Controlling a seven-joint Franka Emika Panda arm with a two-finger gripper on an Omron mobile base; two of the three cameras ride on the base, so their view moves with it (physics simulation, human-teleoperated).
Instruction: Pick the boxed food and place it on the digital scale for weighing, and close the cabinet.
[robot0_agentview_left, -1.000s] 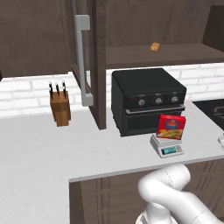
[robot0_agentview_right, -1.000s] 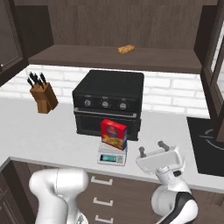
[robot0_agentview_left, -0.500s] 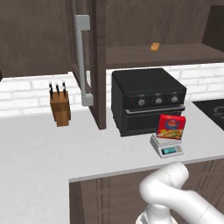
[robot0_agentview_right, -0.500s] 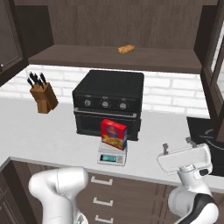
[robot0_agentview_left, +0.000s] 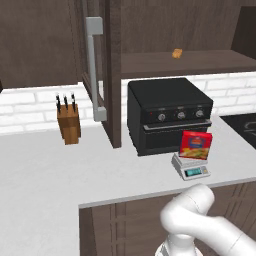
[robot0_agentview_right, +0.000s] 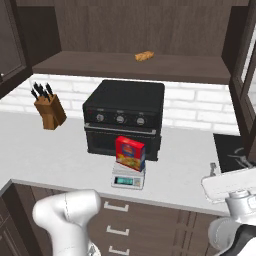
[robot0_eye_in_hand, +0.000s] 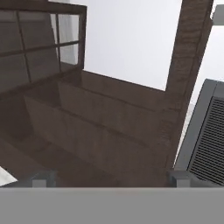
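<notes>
Boxed food (robot0_agentview_left: 196, 145) stood upright on digital scale (robot0_agentview_left: 190, 168), lower right on the bench (robot0_agentview_left: 45, 175), so weighing looked done; cabinet (robot0_agentview_left: 111, 70) door hung open at upper centre, closing pending; pincer (robot0_eye_in_hand: 109, 178) tips spread apart, holding nothing.

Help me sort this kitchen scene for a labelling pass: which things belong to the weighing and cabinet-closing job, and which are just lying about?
Part of the job:
boxed food, standing on the digital scale
cabinet door, standing open
gripper

Just lying about:
black oven
knife block
orange-tan lump on the shelf
</notes>
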